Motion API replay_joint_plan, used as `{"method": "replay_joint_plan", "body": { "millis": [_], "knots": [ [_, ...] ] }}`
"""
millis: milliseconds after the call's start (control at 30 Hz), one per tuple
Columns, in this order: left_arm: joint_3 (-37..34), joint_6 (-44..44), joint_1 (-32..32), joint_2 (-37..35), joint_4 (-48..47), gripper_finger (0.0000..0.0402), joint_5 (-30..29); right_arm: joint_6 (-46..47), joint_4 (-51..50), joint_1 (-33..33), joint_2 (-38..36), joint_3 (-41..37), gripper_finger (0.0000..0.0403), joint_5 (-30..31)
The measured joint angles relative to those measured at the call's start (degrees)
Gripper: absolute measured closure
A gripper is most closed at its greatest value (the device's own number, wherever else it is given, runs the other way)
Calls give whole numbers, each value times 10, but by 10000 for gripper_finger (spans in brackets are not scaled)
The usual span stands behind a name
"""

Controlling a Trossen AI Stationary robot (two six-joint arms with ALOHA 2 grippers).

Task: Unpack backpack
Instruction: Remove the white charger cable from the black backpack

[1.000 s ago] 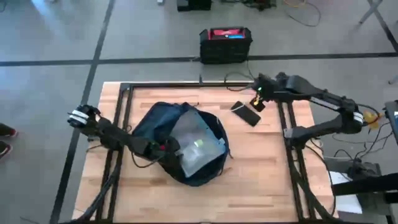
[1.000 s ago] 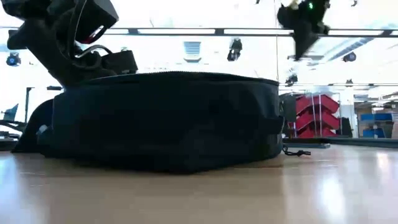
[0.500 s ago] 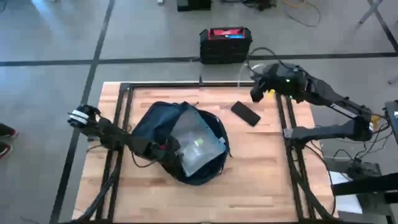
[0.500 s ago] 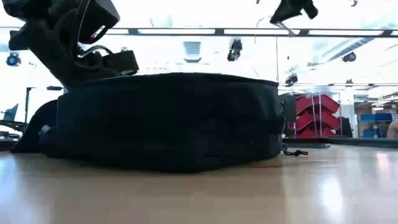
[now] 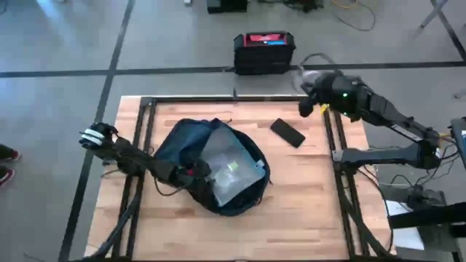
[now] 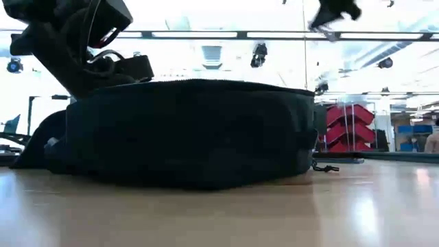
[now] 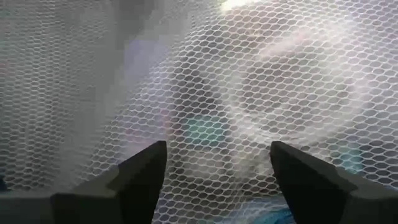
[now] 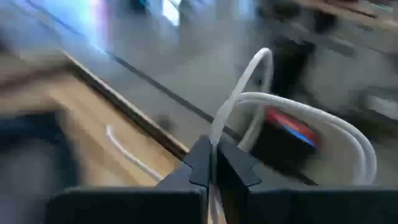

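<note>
The dark navy backpack (image 5: 218,167) lies flat on the wooden table with its main compartment open and pale lining showing; in the low view the backpack (image 6: 185,134) is a low dark mound. My left gripper (image 7: 217,180) is open inside it, facing a white mesh pocket (image 7: 249,93) with something teal behind; whether the fingers touch the mesh, I cannot tell. My right gripper (image 5: 318,89) is raised over the table's far right corner, shut on a white cable (image 5: 309,61). A black phone (image 5: 288,133) lies flat on the table, right of the backpack. My right gripper pinches the white cable (image 8: 214,134) between its two shut fingers (image 8: 199,165). Two loops of the cable (image 8: 348,134) arch up past the fingertips. The cable is lifted above the table, and a thin strand (image 6: 304,48) hangs down from the gripper.
A rigid black box with a red top (image 5: 263,51) stands on the floor beyond the table's far edge. Black frame rails (image 5: 138,145) run along both table sides. Bare wood lies near and right of the backpack. A person's shoes (image 5: 6,164) show at the far left.
My right gripper has risen from just beside the phone and moved toward the table's far right corner, staying shut and carrying the white cable up with it. The phone has stayed on the table. The backpack has shifted slightly.
</note>
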Motion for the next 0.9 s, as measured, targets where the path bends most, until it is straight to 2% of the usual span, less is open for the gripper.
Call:
{"method": "replay_joint_plan", "body": {
  "millis": [67, 167, 300, 433, 567, 733, 833, 900],
  "knots": [
    [0, 0, 0, 0, 0, 129, 0, 21, -47, -1, 8, -26, 403, -7],
    [0, 8, 0, 0, 10, 129, -2, 51, -52, 0, 18, -88, 403, -47],
    [6, 20, 0, -8, 50, 129, 15, 66, -6, -6, 46, -176, 403, -113],
    [43, 73, -3, -28, 58, 129, 49, 68, 44, -8, 94, -232, 403, -158],
    [80, 117, -8, -36, 33, 129, 54, 71, 56, -8, 159, -249, 403, -163],
    [124, 123, -23, -39, -45, 129, 59, 89, 56, -9, 245, -246, 401, -200],
    [132, 109, -34, -40, -86, 129, 60, 88, 50, -9, 289, -239, 381, -259],
    [130, 92, -36, -41, -106, 129, 61, 81, 36, -8, 315, -226, 357, -262]
  ]
}}
